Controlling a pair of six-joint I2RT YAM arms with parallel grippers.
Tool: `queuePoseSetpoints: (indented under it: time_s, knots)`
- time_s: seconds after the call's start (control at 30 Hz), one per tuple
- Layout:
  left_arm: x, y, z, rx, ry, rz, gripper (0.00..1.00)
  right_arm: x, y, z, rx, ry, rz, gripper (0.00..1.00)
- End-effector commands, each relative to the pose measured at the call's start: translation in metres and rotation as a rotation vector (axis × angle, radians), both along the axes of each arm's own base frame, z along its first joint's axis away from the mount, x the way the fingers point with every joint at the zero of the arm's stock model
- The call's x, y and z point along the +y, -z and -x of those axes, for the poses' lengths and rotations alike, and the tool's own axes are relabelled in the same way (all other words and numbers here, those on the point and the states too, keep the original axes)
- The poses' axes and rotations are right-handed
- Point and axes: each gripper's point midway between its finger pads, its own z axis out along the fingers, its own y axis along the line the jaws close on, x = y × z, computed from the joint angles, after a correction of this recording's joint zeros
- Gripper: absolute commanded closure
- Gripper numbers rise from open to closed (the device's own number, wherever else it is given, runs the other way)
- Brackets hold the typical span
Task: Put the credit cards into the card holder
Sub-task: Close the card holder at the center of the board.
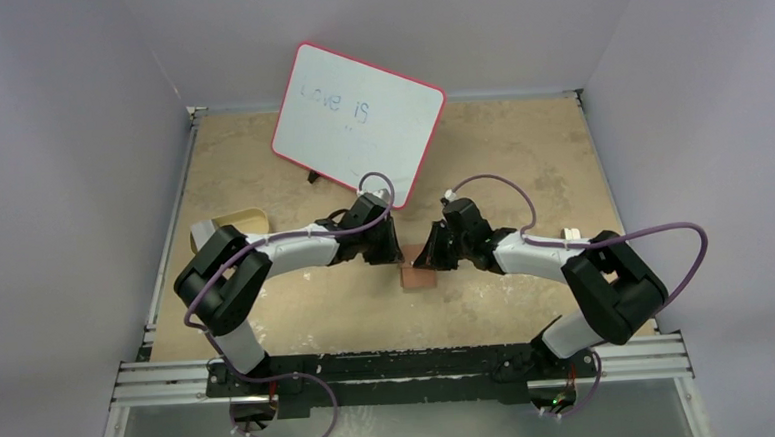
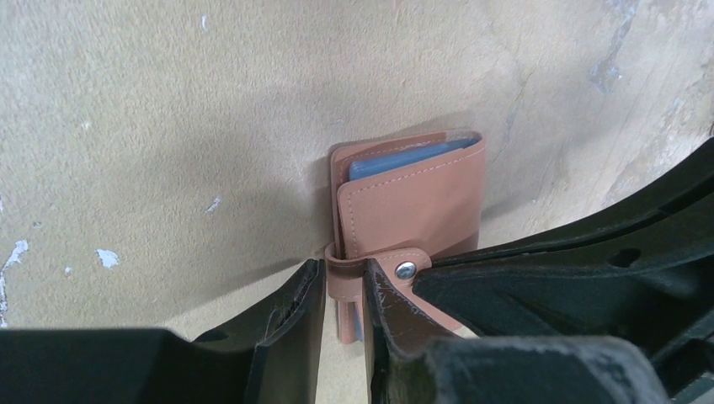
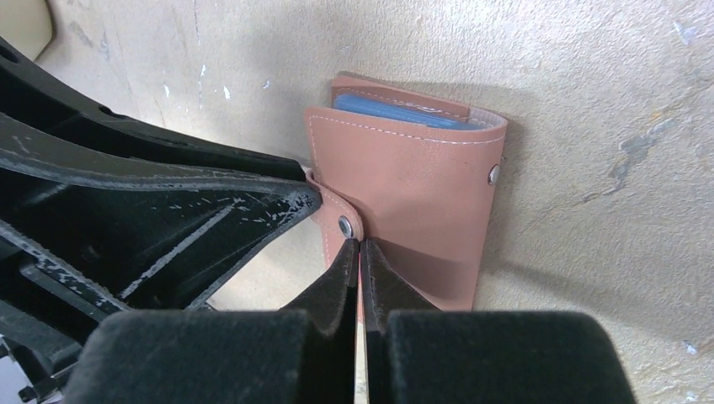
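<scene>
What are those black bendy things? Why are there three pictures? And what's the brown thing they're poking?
Those are two robot arms, each ending in a two-finger pincer. One picture looks down from a camera above the table. The other two come from little cameras on the arms' wrists, so you see things close up. On the table are a red-rimmed whiteboard, a tan tray and a brown card holder, folded over, with blue credit cards peeking out. The left pincer squeezes the card holder's edge by its strap. The right pincer is shut, with its tips at the strap's end. I can't tell if it pinches it.
</scene>
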Motion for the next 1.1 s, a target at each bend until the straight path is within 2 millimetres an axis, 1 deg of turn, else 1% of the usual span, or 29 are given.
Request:
queuePoseSetpoints:
  time_s: [0.0,0.07,0.27,0.5,0.6,0.9,1.07]
  knots:
    - [-0.012,-0.029,-0.018,-0.085,0.011,0.025,0.78,-0.001,-0.002,0.003,0.000,0.010,-0.011,1.00]
    - [-0.014,-0.030,-0.020,-0.084,0.014,0.028,0.78,-0.002,-0.001,0.005,0.006,0.012,-0.010,1.00]
    - [-0.023,-0.046,-0.019,-0.097,0.031,0.075,0.78,-0.004,0.002,0.009,0.028,0.015,-0.012,1.00]
    - [-0.041,-0.051,-0.006,-0.087,0.069,0.115,0.84,-0.004,0.004,0.010,0.028,0.022,-0.013,1.00]
    - [-0.045,-0.048,-0.002,-0.079,0.081,0.110,0.88,-0.005,0.005,0.010,0.027,0.024,-0.011,1.00]
    - [-0.037,-0.023,-0.006,-0.084,0.071,0.007,0.90,-0.006,0.003,0.008,0.015,0.032,-0.014,1.00]
    - [-0.034,-0.009,-0.003,-0.067,0.079,-0.039,0.92,-0.005,0.002,0.008,0.009,0.030,-0.014,1.00]
